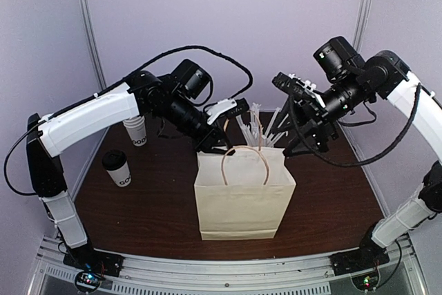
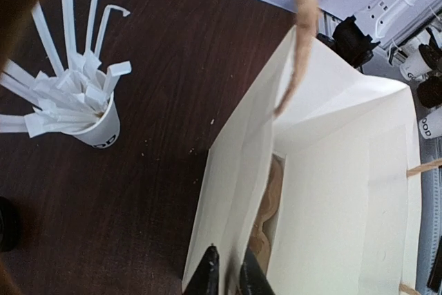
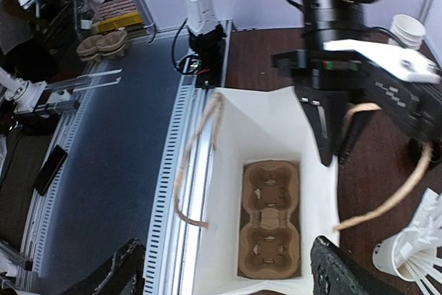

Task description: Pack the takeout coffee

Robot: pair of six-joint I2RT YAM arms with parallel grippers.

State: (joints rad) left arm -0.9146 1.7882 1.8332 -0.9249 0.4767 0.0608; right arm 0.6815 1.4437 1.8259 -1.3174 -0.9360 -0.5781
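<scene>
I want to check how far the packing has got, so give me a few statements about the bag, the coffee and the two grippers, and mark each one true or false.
1. The takeout coffee is inside the paper bag. False: it stands on the table, to the left of the bag.
2. A cardboard cup carrier lies at the bottom of the bag. True.
3. The left gripper pinches the bag's wall at its top edge. True.
4. The right gripper is shut on the bag's handle. False: its jaws stand wide open and hold nothing.
</scene>
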